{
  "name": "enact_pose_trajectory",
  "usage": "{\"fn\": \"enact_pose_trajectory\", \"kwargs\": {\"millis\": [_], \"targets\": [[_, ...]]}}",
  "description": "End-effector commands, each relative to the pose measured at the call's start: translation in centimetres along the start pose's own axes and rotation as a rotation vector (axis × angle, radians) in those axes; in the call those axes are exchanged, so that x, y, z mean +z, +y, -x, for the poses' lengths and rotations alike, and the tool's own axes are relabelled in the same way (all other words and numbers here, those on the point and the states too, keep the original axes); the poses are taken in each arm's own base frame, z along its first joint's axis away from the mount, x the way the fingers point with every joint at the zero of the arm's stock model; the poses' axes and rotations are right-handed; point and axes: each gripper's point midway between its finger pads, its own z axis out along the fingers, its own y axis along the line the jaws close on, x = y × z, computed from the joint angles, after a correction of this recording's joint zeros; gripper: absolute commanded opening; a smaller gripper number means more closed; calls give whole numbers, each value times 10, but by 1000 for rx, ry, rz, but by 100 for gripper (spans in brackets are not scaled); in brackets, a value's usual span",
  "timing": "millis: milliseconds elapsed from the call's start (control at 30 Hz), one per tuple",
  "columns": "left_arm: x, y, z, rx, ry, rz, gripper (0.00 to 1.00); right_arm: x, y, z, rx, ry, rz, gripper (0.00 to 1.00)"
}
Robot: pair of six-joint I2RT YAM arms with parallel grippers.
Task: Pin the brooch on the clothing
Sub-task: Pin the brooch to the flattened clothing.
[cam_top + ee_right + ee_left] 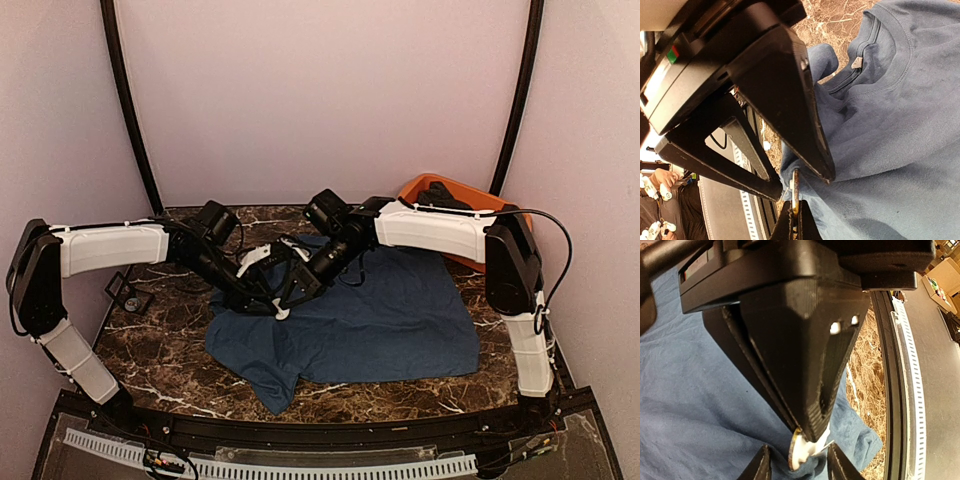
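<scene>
- We find the dark navy soft-fabric T-shirt point(380, 315) spread mid-frame on the marble table point(150, 350).
- The left pincer point(810, 437) is part open beside a small white brooch point(801, 452); the right pincer point(796, 202) is clamped on its edge.
- We judge pinning unfinished.

Overhead view from behind both arms; two close wrist views sharing the T-shirt point(360, 315).
</scene>
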Motion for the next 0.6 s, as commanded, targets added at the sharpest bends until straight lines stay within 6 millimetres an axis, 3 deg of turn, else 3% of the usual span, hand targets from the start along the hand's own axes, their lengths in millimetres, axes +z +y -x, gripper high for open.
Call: {"fn": "enact_pose_trajectory", "kwargs": {"millis": [0, 567], "targets": [[-2, -5, 3, -6, -21, -23, 36, -13, 21, 11, -64, -42, 29, 0], [4, 1, 0, -41, -7, -25, 24, -12, 24, 12, -68, -40, 28, 0]]}}
